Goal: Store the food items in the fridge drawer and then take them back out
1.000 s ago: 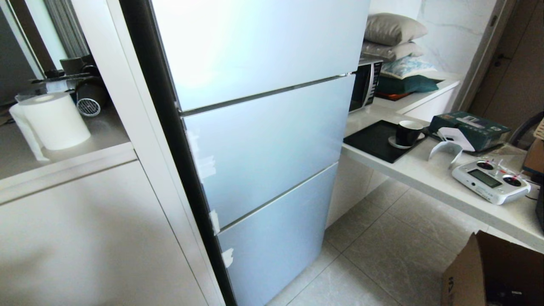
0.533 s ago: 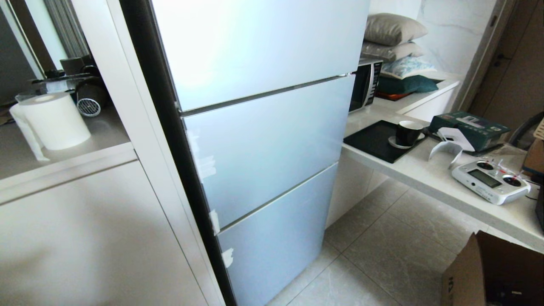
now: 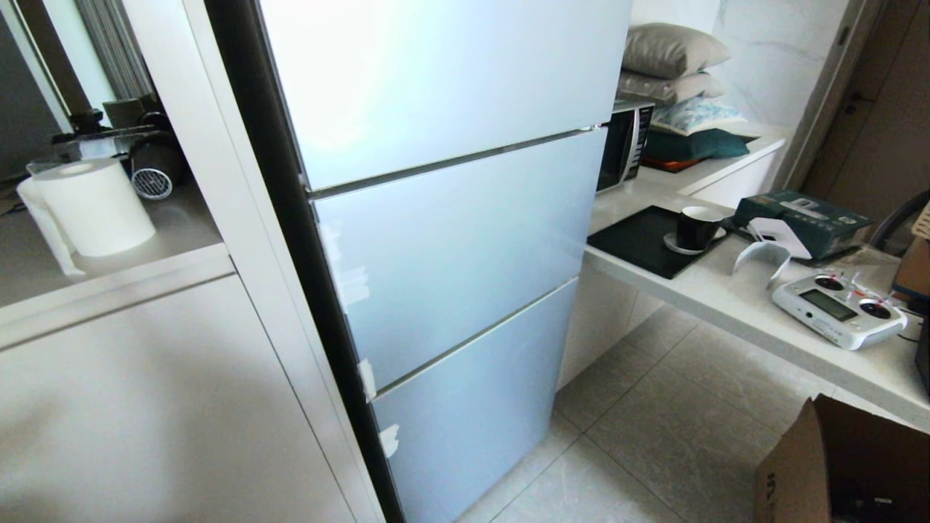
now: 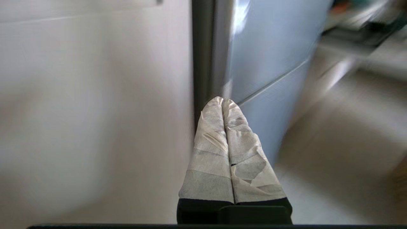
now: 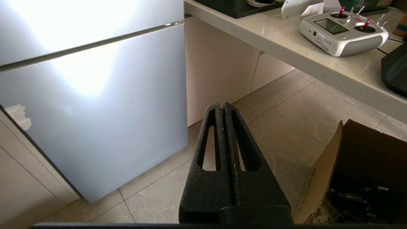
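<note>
Presently no food items or fridge drawer show; the fridge (image 3: 450,240) stands shut. Left pincer (image 4: 222,101) and right pincer (image 5: 222,105) are closed, empty. Its smooth doors likely need an edge hold.

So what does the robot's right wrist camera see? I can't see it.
A shut black pincer hangs above a tiled floor, empty. Ahead is a closed pale-blue fridge; a counter holds a white remote controller, and an open cardboard box sits nearby.

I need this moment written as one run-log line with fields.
pale blue three-door fridge: all doors closed | left gripper: shut, empty, beside fridge edge | right gripper: shut, empty, above floor | food: not visible
</note>
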